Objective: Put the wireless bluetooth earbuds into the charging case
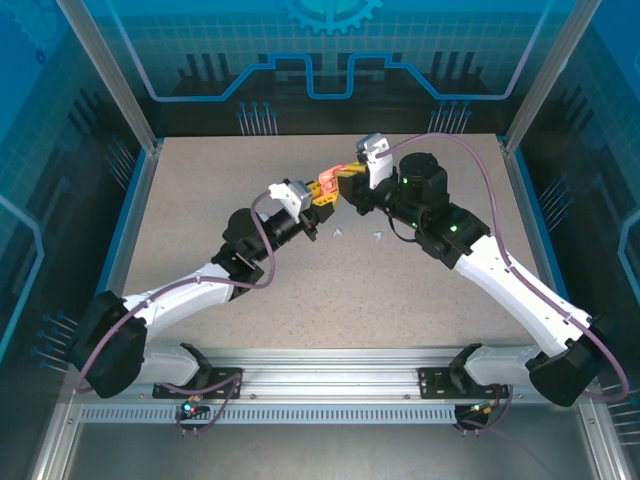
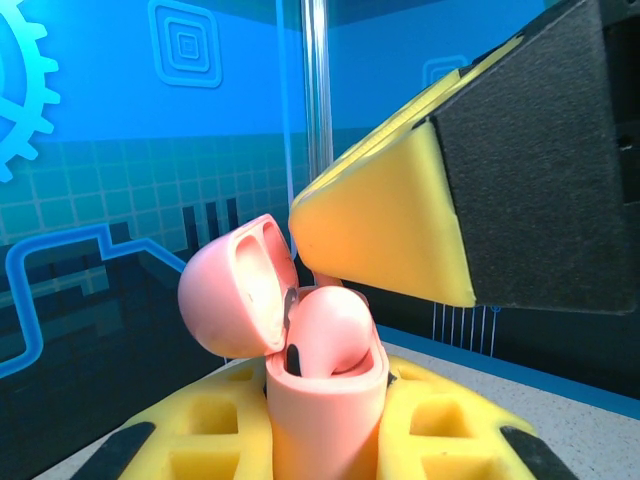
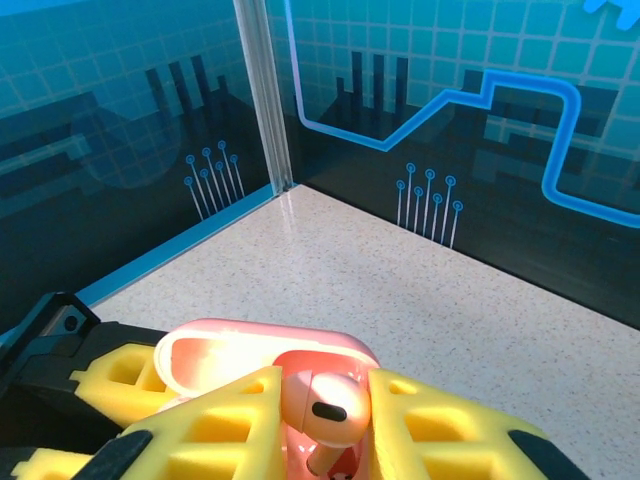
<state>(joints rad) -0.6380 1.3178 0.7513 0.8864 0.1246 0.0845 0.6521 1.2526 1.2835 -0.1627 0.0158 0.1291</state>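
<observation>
Both jaws are clamped: my left gripper (image 2: 322, 440) holds the open pink case (image 2: 330, 405), my right gripper (image 3: 322, 415) pinches a pink earbud (image 3: 328, 398) at its mouth, above the table (image 1: 200, 210) toward its far edge. Tilted, the bud could jam or slip.

Speckled beige tabletop (image 1: 200, 220), matte, evenly lit, no hard shadows. Boxed in by translucent blue panels: back panel (image 1: 320, 60) at 12 o'clock, printed with a pale blue circuit trace and a gear emblem (image 1: 330, 12); left panel (image 1: 40, 200) at 9 o'clock and right panel (image 1: 605, 200) at 3 o'clock, both darker. Aluminium posts (image 1: 105, 70) rising from the far corners at 11 and 1 o'clock. Blue trim (image 1: 132, 215) along the table's side edges. At 6 o'clock, an aluminium rail (image 1: 330, 360) and, just nearer, a slotted strip (image 1: 330, 412).
</observation>
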